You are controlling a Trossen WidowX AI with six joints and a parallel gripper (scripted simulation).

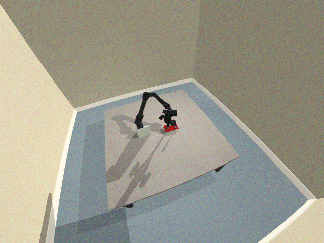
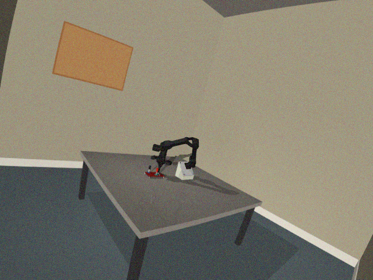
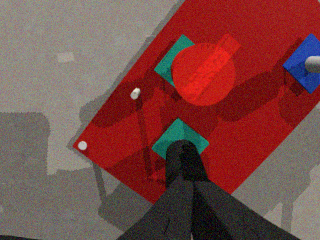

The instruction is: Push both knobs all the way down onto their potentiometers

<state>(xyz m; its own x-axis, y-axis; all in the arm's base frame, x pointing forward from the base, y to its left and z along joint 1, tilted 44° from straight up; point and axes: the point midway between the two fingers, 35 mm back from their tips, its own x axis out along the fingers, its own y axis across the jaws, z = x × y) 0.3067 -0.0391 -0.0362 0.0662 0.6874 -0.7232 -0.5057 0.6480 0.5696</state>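
The red circuit board stands on the table. In the wrist view a wide round red knob with a raised bar sits over one green potentiometer. A narrow black knob stands over a second green potentiometer. How far down either knob sits cannot be told. My gripper is shut and empty, with its fingertips at the black knob's top; whether they touch it is unclear. The fingers partly hide this knob and its potentiometer.
A blue potentiometer with a bare grey shaft stands at the board's other end. Two thin pale posts rise near the board's edge and corner. A white wedge-shaped block stands at the arm's base.
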